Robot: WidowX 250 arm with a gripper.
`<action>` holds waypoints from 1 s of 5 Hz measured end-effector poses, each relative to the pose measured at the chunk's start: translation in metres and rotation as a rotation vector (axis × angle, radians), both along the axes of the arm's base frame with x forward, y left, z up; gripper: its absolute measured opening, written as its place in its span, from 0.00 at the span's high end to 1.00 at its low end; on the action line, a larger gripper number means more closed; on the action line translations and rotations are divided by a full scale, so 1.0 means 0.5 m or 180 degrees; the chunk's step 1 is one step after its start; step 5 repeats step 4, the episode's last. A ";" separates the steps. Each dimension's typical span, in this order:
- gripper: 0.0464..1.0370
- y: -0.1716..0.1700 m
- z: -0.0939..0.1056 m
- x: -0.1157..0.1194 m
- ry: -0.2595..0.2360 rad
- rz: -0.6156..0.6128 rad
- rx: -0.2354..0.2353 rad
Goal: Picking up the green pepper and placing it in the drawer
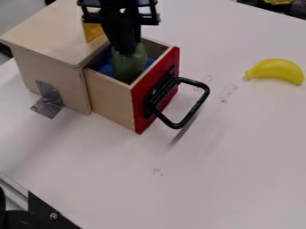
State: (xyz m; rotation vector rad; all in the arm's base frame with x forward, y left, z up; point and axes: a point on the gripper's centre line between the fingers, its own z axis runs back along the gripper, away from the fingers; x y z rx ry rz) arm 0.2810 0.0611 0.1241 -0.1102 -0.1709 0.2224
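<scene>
In the camera view, the top edge cuts off your claw (126,50), which covers part of the green pepper (129,67); the drawer (110,99) hides its lower end. The pepper lies just below the claw, inside the drawer. You cannot tell whether the claw is pinching it.

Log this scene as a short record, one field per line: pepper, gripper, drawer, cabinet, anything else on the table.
Pepper: green pepper, upright, lower part inside the drawer
Gripper: black gripper, over the open drawer, at the pepper's upper end; grip or mere contact cannot be told
Drawer: wooden drawer, pulled out, with red front and black handle
Also in drawer: something blue
Cabinet: wooden cabinet, a yellow piece by its top
Elsewhere on table: yellow banana, beyond the handle, lying apart from the drawer
</scene>
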 end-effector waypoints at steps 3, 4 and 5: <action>0.03 -0.070 0.088 0.004 -0.0220 -0.0494 0.0133; 0.04 -0.092 0.087 0.002 -0.0164 -0.0676 0.0229; 0.04 -0.092 0.087 0.002 -0.0164 -0.0676 0.0229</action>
